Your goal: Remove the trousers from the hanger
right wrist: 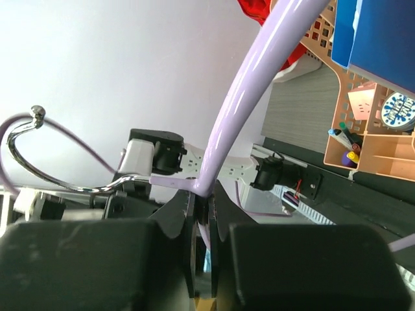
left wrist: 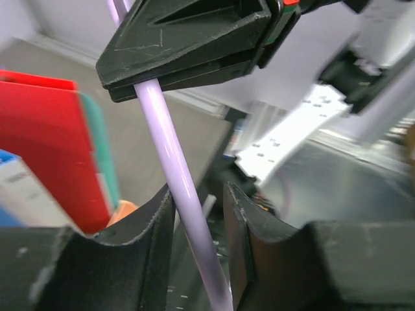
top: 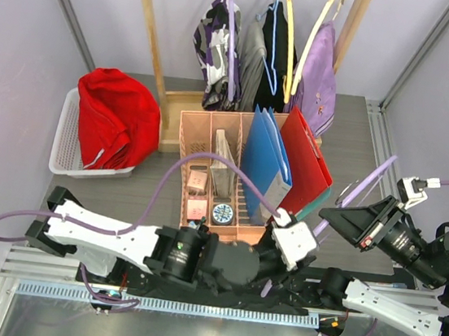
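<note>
Removal looking done, the trousers [top: 116, 118] are lying in the basket [top: 66, 157] while the right gripper [right wrist: 201, 201] is clamping the hanger [right wrist: 259, 58] and the left gripper [left wrist: 198, 194] is straddling it narrowly, unclamped, likely needing a firm close next

in the left wrist view the hanger [left wrist: 174, 155] runs off both the top and bottom edges. the background behind it is blurred, and a red folder [left wrist: 45, 149] is cut by the left edge. the left fingers [left wrist: 146, 246] show only their tips there. from above part of the hanger is hidden under the arms [top: 197, 255]. the right wrist view shows only a scrap of the trousers [right wrist: 257, 10].
</note>
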### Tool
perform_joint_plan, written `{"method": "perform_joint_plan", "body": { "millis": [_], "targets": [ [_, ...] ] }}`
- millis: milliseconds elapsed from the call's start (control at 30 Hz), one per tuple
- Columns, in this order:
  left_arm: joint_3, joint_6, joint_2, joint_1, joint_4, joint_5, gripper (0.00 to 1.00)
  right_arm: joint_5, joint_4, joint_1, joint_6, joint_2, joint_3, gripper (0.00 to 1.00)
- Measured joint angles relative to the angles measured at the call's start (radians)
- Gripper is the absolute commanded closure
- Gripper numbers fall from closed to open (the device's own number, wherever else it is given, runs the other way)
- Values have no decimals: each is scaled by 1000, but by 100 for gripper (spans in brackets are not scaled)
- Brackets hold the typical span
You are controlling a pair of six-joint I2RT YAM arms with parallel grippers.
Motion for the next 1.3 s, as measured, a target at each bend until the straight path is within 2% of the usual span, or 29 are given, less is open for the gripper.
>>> {"method": "perform_joint_plan", "body": {
  "millis": [100,167,267,433,600,633,867,1233,1300],
  "targets": [
    [56,102,65,-64,-2,-180,58,9,-2,0,19,-9,-1,99],
    [99,161,111,-90,-7,-270,62,15,-3,0,26,-16,-3,99],
    [162,222,176,-108,-26,-363,72,29,-11,0,30,-24,-3,99],
    [187,235,195,-106,-51,-458,88,56,-13,0,37,-25,-4,99],
    [227,212,195,-85,-82,-468,95,77,21,-3,54,-35,-7,99],
    [229,206,195,-84,-87,-467,100,77,24,-3,54,-35,-8,99],
    [233,169,195,-69,-124,-450,100,92,25,-6,54,-35,-21,98],
    [250,110,174,-60,-182,-356,100,86,26,-6,47,-58,-38,67],
    [250,100,163,-56,-190,-332,100,76,27,-6,42,-58,-39,57]
  ]
}}
